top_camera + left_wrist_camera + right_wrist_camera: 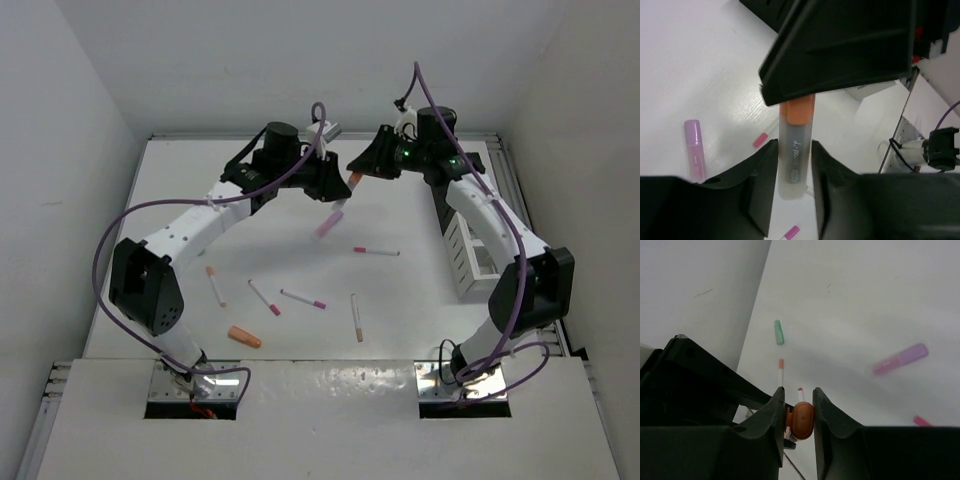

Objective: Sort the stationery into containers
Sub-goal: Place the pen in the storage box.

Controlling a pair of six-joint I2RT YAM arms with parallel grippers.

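Observation:
A chunky marker (353, 181) with a grey body (795, 160) and an orange cap (802, 421) is held in the air between both grippers. My left gripper (795, 172) is opening around its body and my right gripper (799, 410) is shut on its cap. In the top view the left gripper (343, 193) and right gripper (364, 174) meet over the far middle of the table. The lilac piece (330, 222) lies just below them. The white slatted rack (470, 250) stands at the right, partly behind the right arm. The black holder is partly visible behind the right arm.
White pens lie on the table: one (376, 251) right of centre, several (303, 298) toward the near side. An orange piece (244, 337) lies near the front. A mint-green piece (779, 332) lies by the left wall. The table's metal rail (900, 135) runs along the right.

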